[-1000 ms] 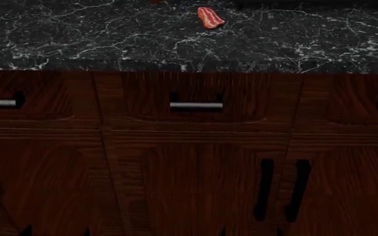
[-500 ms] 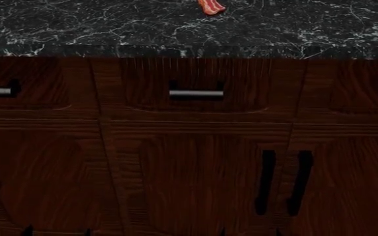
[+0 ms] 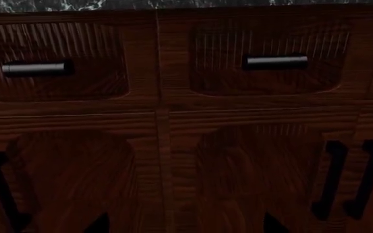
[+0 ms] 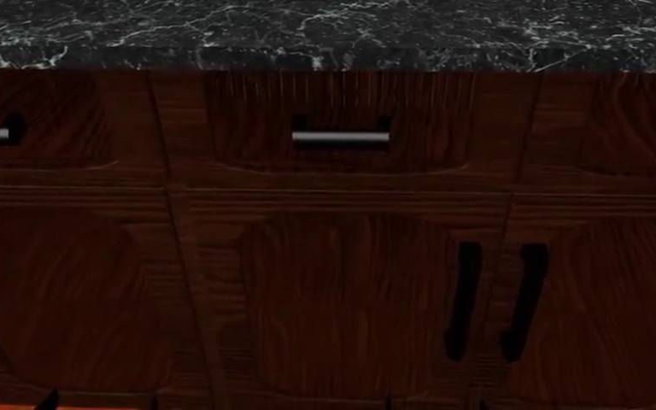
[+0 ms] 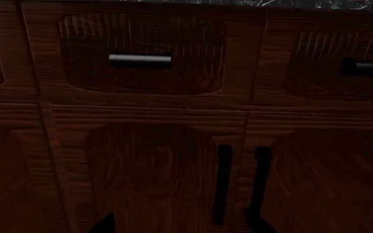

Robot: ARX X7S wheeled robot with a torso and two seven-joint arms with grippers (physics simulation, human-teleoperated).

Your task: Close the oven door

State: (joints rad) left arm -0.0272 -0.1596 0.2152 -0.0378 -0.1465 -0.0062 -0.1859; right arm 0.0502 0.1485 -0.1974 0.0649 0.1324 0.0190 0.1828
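1. The setting is a kitchen run of red-brown wooden cabinet doors with vertical black handles, seen close and square-on in all three views.
2. Above them sit wooden drawer fronts with short silver bar handles.
3. Farthest, the front edge of the black, white-veined marble counter crosses the top of the head view.
4. Over the last second the head view has tilted down: the counter edge has risen in the picture and the pink strip of bacon that lay near that edge has left the view.
5. The oven door appears in no view, so I judge the robot is still searching or repositioning, with closing not begun.
6. Neither gripper is clearly visible; whether the jaws are apart or together cannot be told.
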